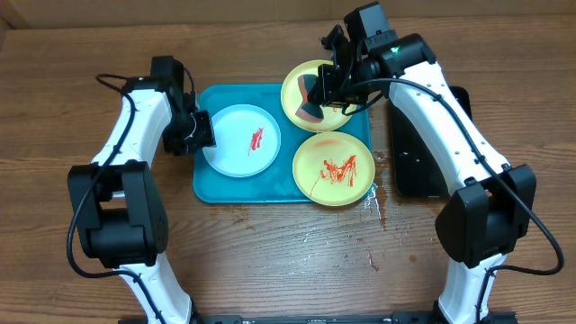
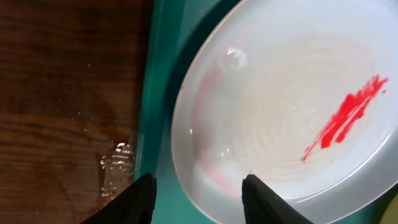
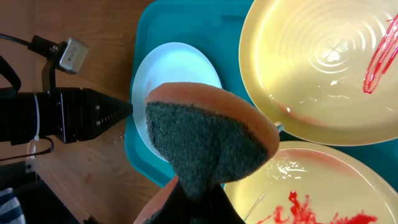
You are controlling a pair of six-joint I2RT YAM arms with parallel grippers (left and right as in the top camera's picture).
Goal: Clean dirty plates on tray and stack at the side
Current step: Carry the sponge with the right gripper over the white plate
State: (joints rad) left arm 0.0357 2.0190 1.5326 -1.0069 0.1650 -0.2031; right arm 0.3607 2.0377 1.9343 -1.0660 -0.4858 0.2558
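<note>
The teal tray (image 1: 211, 184) holds a pale blue plate (image 1: 236, 148) with a red smear at its left and a yellow-green plate (image 1: 332, 168) with red sauce at its front right. A second yellow-green plate (image 1: 292, 90) lies over the tray's back right corner. My right gripper (image 1: 328, 83) is shut on an orange and dark grey sponge (image 1: 312, 101) well above that plate; the sponge covers the middle of the right wrist view (image 3: 211, 143). My left gripper (image 1: 202, 130) is open, and its fingers (image 2: 202, 199) straddle the left rim of the blue plate (image 2: 280, 106).
A black tray (image 1: 423, 153) lies right of the teal tray, partly under my right arm. Water drops (image 1: 378, 207) wet the wooden table by the teal tray's front right corner. Wet patches (image 2: 115, 162) also show on the wood beside the tray's left rim.
</note>
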